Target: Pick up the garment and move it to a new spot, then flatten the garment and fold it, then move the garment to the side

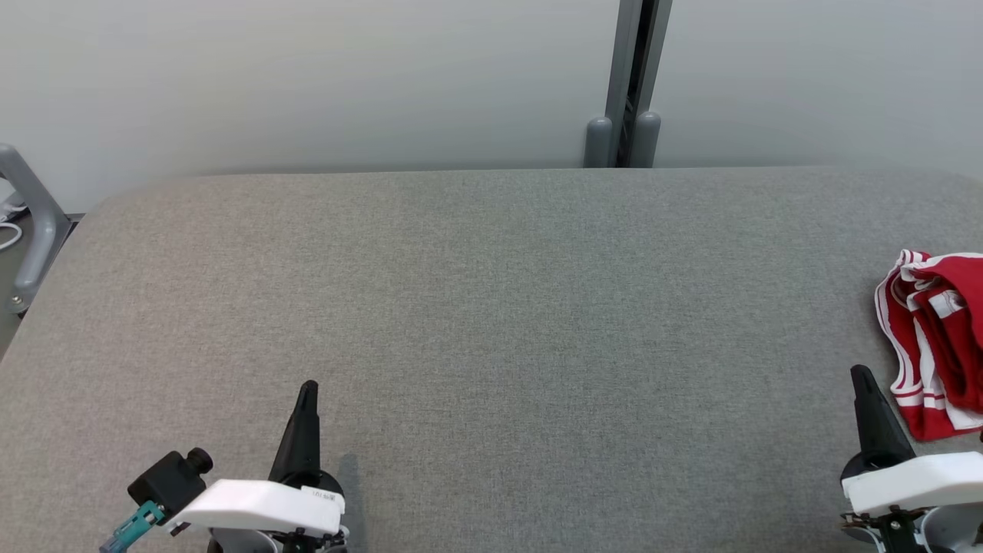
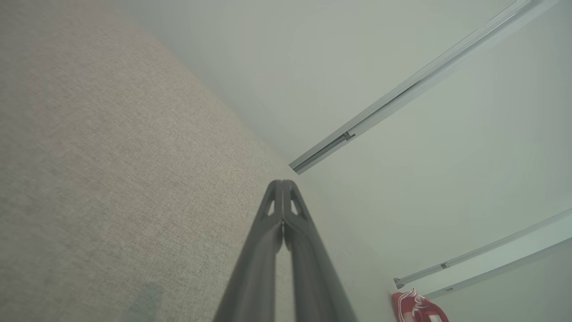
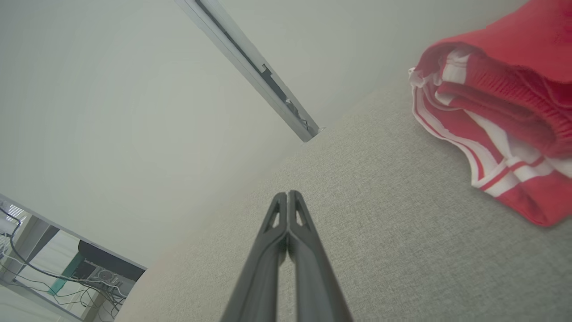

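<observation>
A red garment with white stripes (image 1: pixel 933 338) lies bunched at the right edge of the grey fabric table (image 1: pixel 491 322); it also shows as the garment (image 3: pixel 496 112) at upper right and the garment (image 2: pixel 418 308) at the bottom right. My right gripper (image 1: pixel 860 375) is shut and empty, just left of the garment's near corner, apart from it. Its tips (image 3: pixel 287 195) meet over bare cloth. My left gripper (image 1: pixel 308 388) stands shut and empty at the lower left, far from the garment; the left gripper (image 2: pixel 282 183) points toward the table's far edge.
A pale wall runs behind the table, with a grey vertical post (image 1: pixel 633 84) at the back right of centre. A grey metal frame (image 1: pixel 34 223) stands off the table's left edge. Cables and equipment (image 3: pixel 67 268) sit beyond the table.
</observation>
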You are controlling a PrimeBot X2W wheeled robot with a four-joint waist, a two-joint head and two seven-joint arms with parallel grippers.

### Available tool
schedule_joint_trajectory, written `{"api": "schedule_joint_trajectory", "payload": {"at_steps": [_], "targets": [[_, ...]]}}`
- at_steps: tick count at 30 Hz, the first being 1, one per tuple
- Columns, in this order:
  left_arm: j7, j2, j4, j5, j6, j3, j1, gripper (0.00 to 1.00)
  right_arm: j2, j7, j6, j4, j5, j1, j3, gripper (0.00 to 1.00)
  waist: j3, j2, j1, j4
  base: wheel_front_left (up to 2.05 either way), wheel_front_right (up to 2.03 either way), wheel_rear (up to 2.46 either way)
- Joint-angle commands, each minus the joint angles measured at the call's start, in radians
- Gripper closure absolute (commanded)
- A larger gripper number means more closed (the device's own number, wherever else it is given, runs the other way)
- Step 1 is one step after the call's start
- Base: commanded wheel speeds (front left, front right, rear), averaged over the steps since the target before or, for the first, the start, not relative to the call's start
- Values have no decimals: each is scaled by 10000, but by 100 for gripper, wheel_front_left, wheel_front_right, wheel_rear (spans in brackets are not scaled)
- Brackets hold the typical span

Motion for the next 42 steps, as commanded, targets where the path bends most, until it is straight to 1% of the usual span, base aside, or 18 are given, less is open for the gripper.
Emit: {"api": "schedule_joint_trajectory", "payload": {"at_steps": [1,24,42], "targets": [[51,46,-85,-230,-97,-9,-332,100,-36,77,0,-197,269,-23,-157,100,-3,0,0,-9,0,0,0],[429,64,206,-2517,-348,-250,-910,100,32,1086,0,-543,3103,306,-1302,100,-63,0,0,-249,0,0,0],[671,76,394,-3932,-499,-405,-1264,100,73,1708,0,-749,4835,515,-2013,100,-108,0,0,-427,0,0,0]]}}
